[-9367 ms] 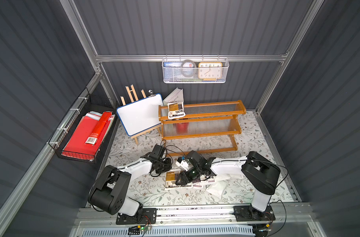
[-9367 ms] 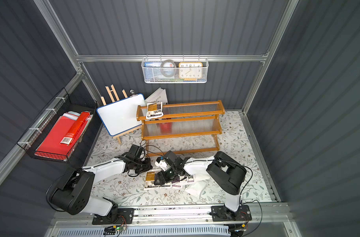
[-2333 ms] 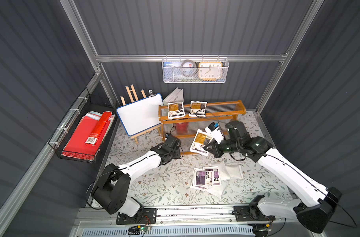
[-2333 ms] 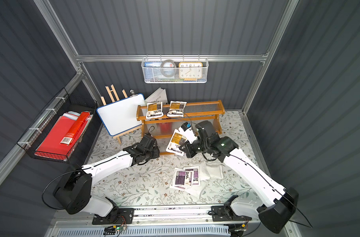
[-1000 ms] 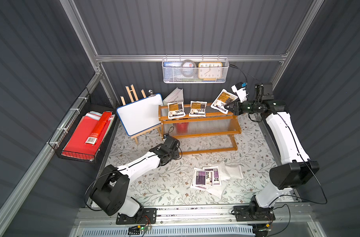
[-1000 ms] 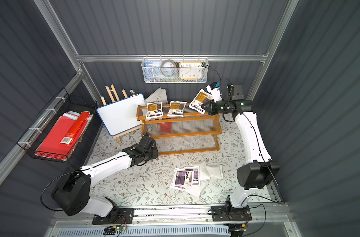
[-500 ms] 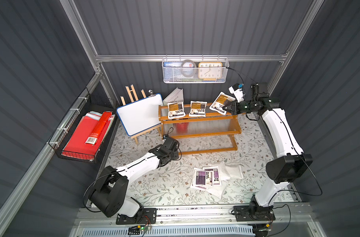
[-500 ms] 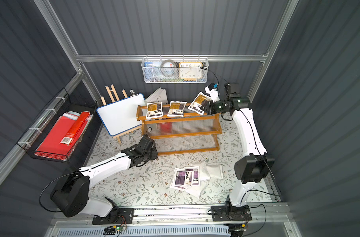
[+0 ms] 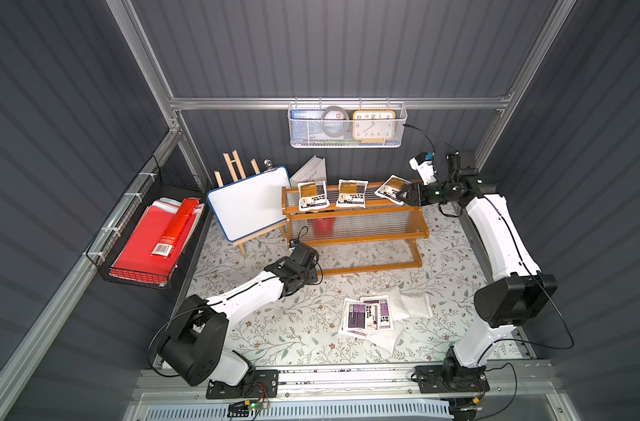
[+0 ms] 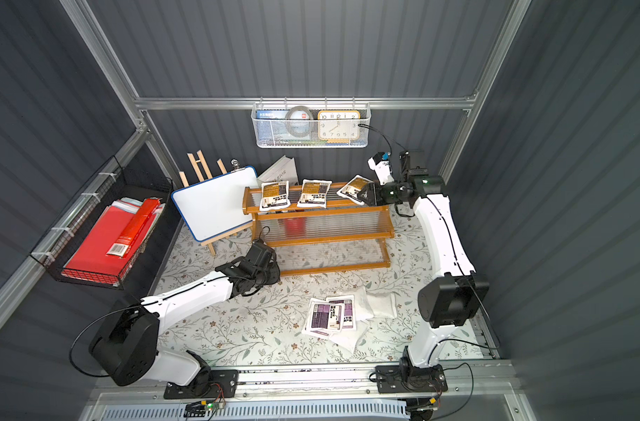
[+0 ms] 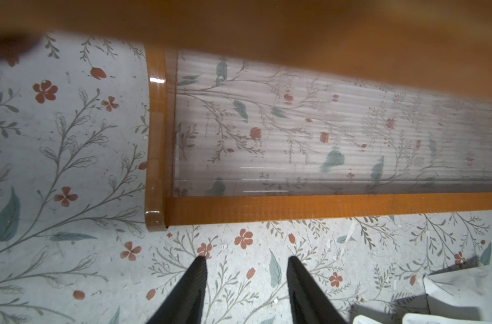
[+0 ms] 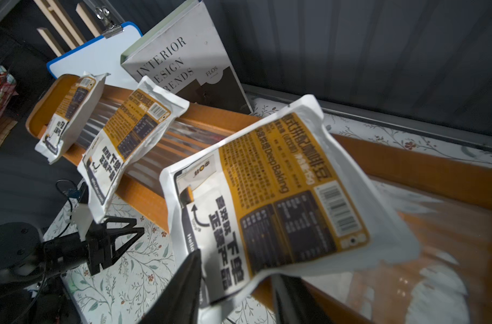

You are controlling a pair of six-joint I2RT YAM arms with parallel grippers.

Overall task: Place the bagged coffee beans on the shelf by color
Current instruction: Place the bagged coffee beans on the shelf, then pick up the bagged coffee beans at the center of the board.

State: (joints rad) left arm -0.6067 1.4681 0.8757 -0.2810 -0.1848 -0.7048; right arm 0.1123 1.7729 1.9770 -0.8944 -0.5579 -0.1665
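Three-tier wooden shelf (image 9: 369, 268) stands on the floral tabletop (image 9: 274, 328), its top tier lined with orange-label coffee bags: a first pouch (image 9: 312, 195), a second pouch (image 9: 352, 193) and a tilted third pouch (image 9: 391, 189) at the right arm's end. Spare pouches (image 9: 365, 317) lie heaped on the tabletop in front. Right fingers (image 12: 183, 289) stand spread astride the third pouch's corner, apparently not pinching it. Left fingers (image 11: 188, 289), spread and empty, hover by the bottom tier.
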